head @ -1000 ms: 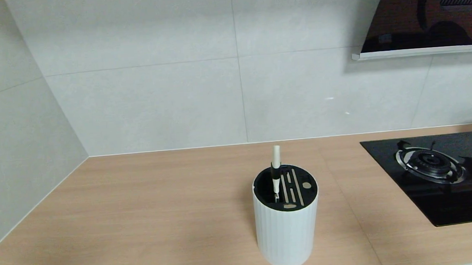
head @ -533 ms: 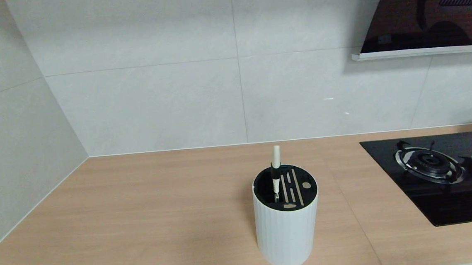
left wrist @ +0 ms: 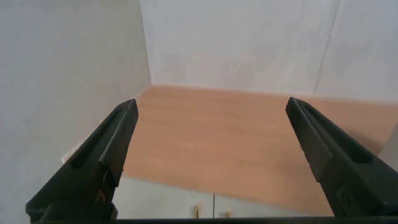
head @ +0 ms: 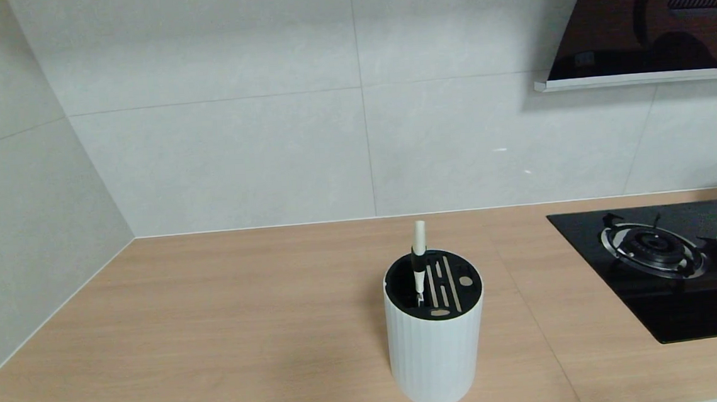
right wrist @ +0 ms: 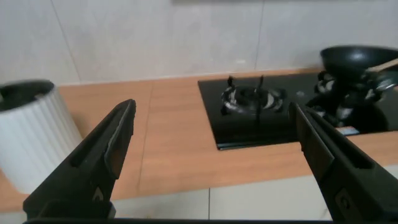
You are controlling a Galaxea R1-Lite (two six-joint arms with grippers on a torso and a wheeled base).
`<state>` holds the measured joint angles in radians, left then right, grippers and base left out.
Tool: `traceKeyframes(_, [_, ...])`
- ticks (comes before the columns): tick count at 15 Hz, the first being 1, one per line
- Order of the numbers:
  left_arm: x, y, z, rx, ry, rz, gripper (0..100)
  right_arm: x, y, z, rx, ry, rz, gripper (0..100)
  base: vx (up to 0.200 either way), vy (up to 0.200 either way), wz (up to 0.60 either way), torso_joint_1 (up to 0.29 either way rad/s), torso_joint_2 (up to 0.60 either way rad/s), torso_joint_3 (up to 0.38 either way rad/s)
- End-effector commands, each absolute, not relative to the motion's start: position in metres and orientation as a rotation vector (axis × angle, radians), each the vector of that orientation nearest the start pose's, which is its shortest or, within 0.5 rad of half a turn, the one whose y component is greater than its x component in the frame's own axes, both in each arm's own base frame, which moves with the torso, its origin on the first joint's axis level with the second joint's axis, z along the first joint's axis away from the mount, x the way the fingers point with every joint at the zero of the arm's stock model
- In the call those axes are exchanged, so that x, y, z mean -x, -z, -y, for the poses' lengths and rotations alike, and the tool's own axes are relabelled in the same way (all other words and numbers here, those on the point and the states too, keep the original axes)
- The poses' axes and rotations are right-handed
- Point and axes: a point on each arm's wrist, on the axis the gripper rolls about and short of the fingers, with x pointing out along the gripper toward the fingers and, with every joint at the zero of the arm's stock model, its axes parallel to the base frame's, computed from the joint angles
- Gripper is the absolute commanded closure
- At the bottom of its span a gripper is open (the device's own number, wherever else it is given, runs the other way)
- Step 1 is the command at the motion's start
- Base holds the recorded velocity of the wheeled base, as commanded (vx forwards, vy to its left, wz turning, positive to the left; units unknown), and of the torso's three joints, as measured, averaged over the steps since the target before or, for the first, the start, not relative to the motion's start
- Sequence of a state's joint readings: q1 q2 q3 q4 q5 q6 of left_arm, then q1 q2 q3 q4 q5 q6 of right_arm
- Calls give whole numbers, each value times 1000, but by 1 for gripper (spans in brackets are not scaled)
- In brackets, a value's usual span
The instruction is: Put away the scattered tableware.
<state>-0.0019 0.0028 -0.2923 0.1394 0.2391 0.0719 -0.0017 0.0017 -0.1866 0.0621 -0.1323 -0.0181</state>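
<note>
Tableware within my sight comes down to one slim utensil (head: 419, 260). It stands upright in a slot near the left side of the holder's (head: 437, 347) black top. Its pale handle end rises above the rim, with a dark section below it. The working end is down in the slot, so I cannot tell what kind of piece it is. The holder is a white ribbed cylinder on the counter (head: 215, 312), toward the front edge and well apart from the stove (head: 659, 255).

Both my hands are released. The left gripper (left wrist: 210, 102) has its fingers spread wide with nothing between them, facing the counter's left part by the corner wall. The right gripper (right wrist: 212, 106) is spread just as wide and holds nothing, off the counter's front, with the holder to one side and the stove and a pan (right wrist: 360, 59) beyond.

I judge the utensil light and stiff, with a smooth handle that could slip in my pads. If I handle it, I would pinch the pale end above the rim, across its width, closing nearly all the way. I would move it straight along the slot so it does not bind. The holder looks tall for its footprint and may tip under a sideways pull. Its ribs should give some grip. This piece looks put away already.
</note>
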Motion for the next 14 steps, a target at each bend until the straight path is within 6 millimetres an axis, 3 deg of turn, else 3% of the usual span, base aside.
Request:
traceKeyframes(1, [31,-101,-5,-80,-237,92,0,23,-84,2,60,110,79,0,0,0,0,0,0,0])
traceKeyframes(3, [24,-83,-5,-84,-206,62,0,23,-80,2,59,104,41,0,0,0,0,0,0,0])
traceKeyframes(9, [22,-75,0,-42,-10,-14,0,23,-75,0,17,23,-8,0,0,0,0,0,0,0])
traceKeyframes(14, [23,-75,0,-9,-6,-5,0,23,-75,0,3,21,-8,0,0,0,0,0,0,0])
